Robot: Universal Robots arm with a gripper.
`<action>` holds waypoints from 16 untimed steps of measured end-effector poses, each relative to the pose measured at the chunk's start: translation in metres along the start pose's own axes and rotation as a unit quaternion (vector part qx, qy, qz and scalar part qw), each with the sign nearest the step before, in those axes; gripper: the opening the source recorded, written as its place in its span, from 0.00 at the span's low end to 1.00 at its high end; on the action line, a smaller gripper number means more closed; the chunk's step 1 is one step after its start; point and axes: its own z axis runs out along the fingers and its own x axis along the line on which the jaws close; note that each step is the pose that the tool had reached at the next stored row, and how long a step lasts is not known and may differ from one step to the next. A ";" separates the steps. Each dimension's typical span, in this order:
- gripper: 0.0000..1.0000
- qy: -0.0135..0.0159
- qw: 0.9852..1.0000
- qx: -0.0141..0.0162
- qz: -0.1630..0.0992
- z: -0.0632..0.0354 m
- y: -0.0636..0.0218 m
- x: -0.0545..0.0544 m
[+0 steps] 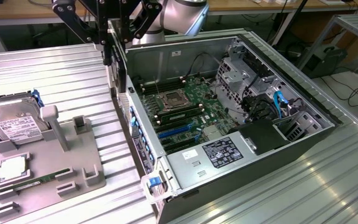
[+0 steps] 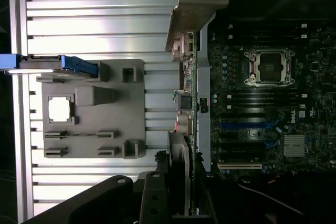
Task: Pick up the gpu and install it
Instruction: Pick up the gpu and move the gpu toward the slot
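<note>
Step in hand, as judged: carrying to the case (image 1: 229, 196); card not yet seated. Gripper (image 2: 181, 198) clenched on the gpu (image 2: 185, 100), held edge-on above the case rim, beside the motherboard (image 2: 262, 103). Seating calls for its edge square over a slot (image 2: 239, 125). Gpu: green board, silver bracket (image 2: 197, 3) at the far end.

Case (image 1: 247, 182) open-topped — expansion slots (image 1: 176, 132) clear; rear wall (image 1: 140, 140) beside gpu (image 2: 185, 103)
</note>
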 end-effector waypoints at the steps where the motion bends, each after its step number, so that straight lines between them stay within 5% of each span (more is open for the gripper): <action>1: 0.27 0.000 1.000 0.000 0.000 0.0000 0.0000 -0.001; 16: 0.27 0.000 1.000 0.000 0.000 -0.0001 0.0002 -0.012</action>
